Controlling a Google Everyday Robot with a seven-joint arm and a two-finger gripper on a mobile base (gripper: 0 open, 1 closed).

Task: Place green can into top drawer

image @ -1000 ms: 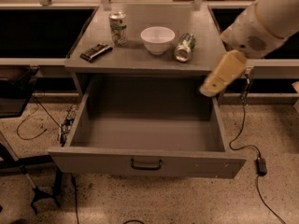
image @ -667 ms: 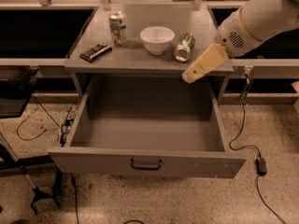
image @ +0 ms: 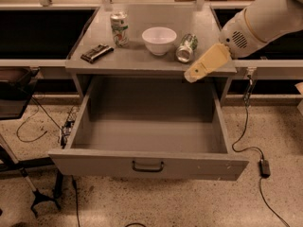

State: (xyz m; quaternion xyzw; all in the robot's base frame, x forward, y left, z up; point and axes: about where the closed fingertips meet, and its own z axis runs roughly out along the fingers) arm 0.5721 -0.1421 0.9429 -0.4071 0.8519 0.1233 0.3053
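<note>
Over the last sec the pincer (image: 193, 73) had swung left & up, from over the drawer's right side to the desk's (image: 142, 60) front edge near the right corner. In the last fraction of that it barely shifted, so it looked parked just short of the can (image: 186, 48). Couldn't tell whether the pincer was open or closed; it held nothing.

The can lay on its side towards the desk's front right, its silver end facing the front edge, just right of the bowl (image: 159, 40). The pincer tip sat just beside it on the front-right, apparently not touching.

Meaning for the task: approach approx done, grasp not yet made. The drawer (image: 199, 164) was pulled fully out below the front edge w/ nothing in it, so the drop spot was ready. Next would prob be a reach in over the front edge to take the can.

Vs the earlier frames, nothing else differed:
- can in same spot, same tilt
- bowl the same
- white can (image: 119, 28) upright towards the back left
- dark flat item (image: 96, 53) by the left edge
- drawer out just as far
</note>
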